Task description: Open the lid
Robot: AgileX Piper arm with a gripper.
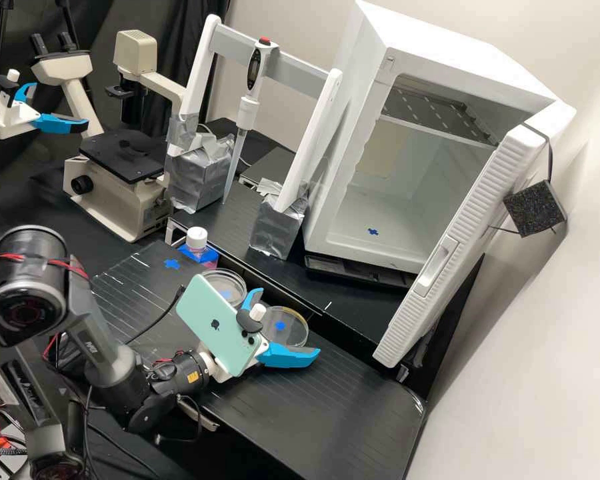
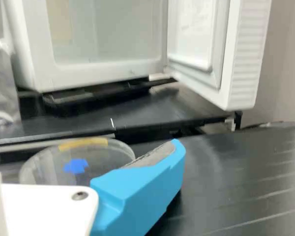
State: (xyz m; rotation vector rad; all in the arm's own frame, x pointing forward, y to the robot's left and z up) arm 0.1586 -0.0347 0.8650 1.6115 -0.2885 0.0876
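Clear dish [image 2: 110, 156], blue patch [image 2: 76, 166], blue-and-white claw [image 1: 288, 323]

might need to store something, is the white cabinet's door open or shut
Open: the door stands angled out from the cabinet, baring the shelf inside.

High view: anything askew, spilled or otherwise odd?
The white cabinet's door stands wide open, with a black block strapped outside, which looks improvised. The pipette stand's feet are wrapped in silver tape, also makeshift. I see no spill or breakage.
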